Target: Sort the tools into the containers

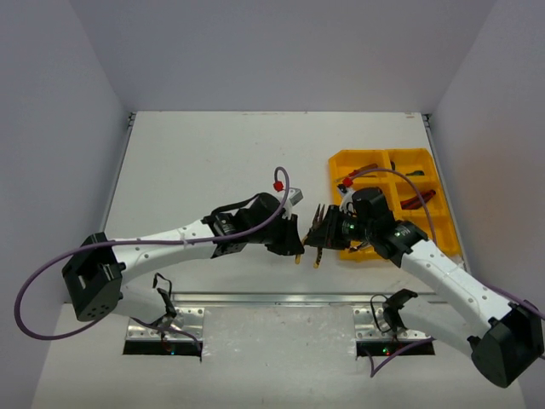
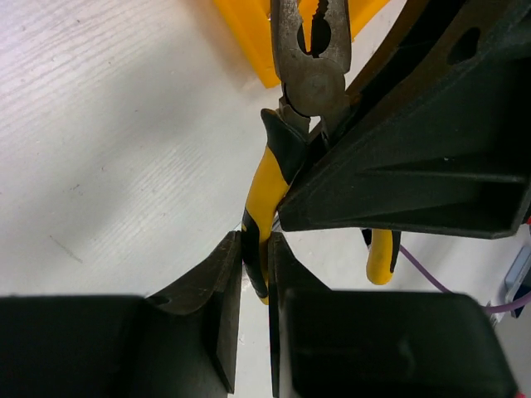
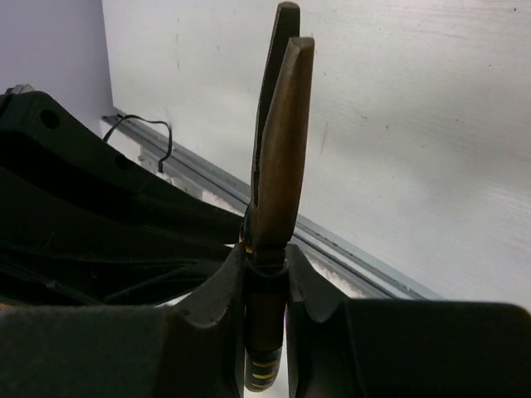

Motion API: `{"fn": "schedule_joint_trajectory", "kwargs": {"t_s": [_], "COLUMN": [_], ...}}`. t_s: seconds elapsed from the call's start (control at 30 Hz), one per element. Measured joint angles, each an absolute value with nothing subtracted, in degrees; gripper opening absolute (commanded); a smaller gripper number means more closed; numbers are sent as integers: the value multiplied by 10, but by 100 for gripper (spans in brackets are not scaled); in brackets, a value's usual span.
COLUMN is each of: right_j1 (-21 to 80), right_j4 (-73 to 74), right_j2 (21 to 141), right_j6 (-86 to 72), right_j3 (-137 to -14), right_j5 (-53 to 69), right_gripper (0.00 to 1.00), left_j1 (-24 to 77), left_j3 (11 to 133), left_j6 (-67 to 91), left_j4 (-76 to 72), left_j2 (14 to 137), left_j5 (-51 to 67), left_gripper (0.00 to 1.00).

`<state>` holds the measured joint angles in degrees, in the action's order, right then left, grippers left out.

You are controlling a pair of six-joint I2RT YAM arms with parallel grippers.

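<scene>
Step in hand: we judge this to be a handover of the yellow-handled pliers (image 2: pixel 265 186) from one arm to the other, in the air above the white table (image 1: pixel 204 162).
Pliers, place: in the middle of the overhead view, just left of the yellow tray (image 1: pixel 368 155) and not in any compartment. The handle ends point toward the lower edge of that frame.
Left gripper (image 2: pixel 255 249): pinched tight on one yellow-and-black handle, low in the left wrist view.
Right gripper (image 3: pixel 267 265): its fingers press both sides of the dark part below the metal nose, which rises up the centre of the right wrist view. We read this as clamped on.
Tray: right of centre in the overhead view, with red-handled tools (image 1: pixel 415 201) lying in it. We cannot tell which compartment suits the pliers.
Doing it well: we would have both arms hold their pose while two grips share the tool. The left fingers should open only once the right grip is firm, then draw back toward the left of the frame without dragging the handle.
Risk: if either arm moves before the release, the pliers could twist in the grip or slip out.
</scene>
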<state>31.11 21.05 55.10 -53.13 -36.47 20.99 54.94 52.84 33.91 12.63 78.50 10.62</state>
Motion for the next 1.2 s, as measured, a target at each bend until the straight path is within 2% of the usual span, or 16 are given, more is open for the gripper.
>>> {"fn": "schedule_joint_trajectory", "kwargs": {"t_s": [0.03, 0.07, 0.1, 0.27, 0.4, 0.57, 0.73, 0.8, 1.0, 1.2], "right_j1": [312, 313, 313, 311, 262, 53, -222, -296, -426, -461], "right_j4": [210, 211, 213, 242, 296, 367, 371, 375, 384, 384], "right_j2": [551, 551, 551, 552, 544, 532, 550, 572, 627, 630], "right_j6": [-532, -533, -534, -538, -535, -488, -461, -462, -507, -572], "right_j3": [-365, -365, -365, -370, -394, -460, -478, -475, -465, -465], "right_j5": [201, 191, 178, 95, 46, 42, 144, 181, 259, 254], "right_gripper": [0, 0, 0, 0, 0, 0, 0, 0, 0, 0], "left_j1": [549, 550, 550, 552, 552, 551, 544, 539, 533, 533], "left_j3": [528, 528, 528, 535, 572, 588, 560, 526, 474, 471], "left_j6": [339, 338, 339, 330, 322, 307, 285, 273, 248, 237], "left_j4": [125, 124, 122, 135, 213, 319, 378, 379, 387, 374], "left_j2": [785, 784, 782, 754, 734, 667, 574, 538, 503, 483], "left_j5": [104, 102, 99, 60, -52, -189, -267, -276, -274, -263], "left_gripper": [63, 83, 100, 100, 100, 100, 100, 100, 100, 100]}}
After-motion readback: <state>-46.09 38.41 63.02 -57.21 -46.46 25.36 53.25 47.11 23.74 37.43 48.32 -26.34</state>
